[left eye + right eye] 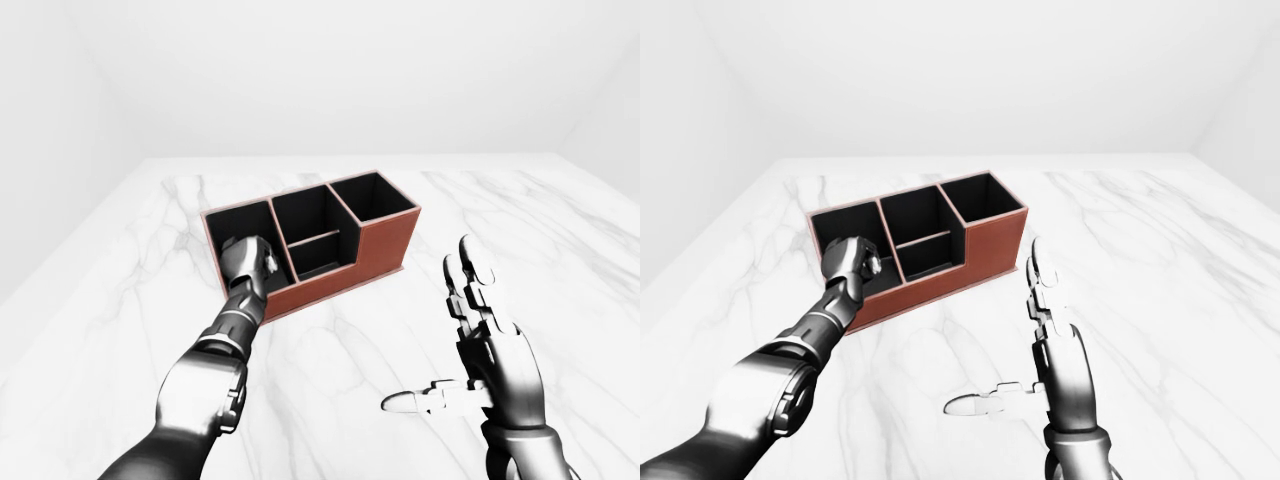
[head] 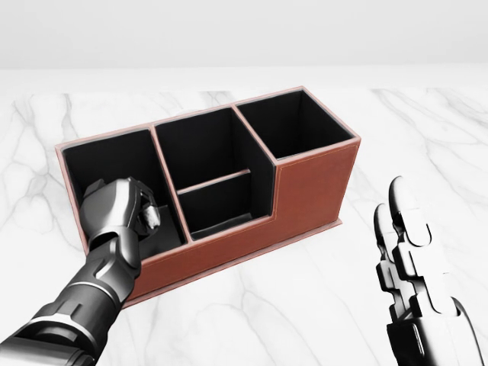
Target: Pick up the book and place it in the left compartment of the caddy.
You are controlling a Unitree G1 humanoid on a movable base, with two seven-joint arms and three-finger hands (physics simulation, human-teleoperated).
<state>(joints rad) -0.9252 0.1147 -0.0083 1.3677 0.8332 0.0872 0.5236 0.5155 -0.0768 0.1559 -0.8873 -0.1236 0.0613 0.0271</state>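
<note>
Left robot hand (image 2: 122, 210) curled, fingers pressed together, inside left compartment of caddy (image 2: 313, 191); book's place cannot be told; right robot hand (image 1: 470, 330) spread over bare marble surface (image 1: 560, 260), well clear of caddy's edges; no writing visible.

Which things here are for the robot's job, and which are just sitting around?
For the job:
- caddy
- left hand, curled in the caddy's left compartment
- book: not clearly visible

Not in use:
- right hand, open, touching nothing
- marble table
</note>
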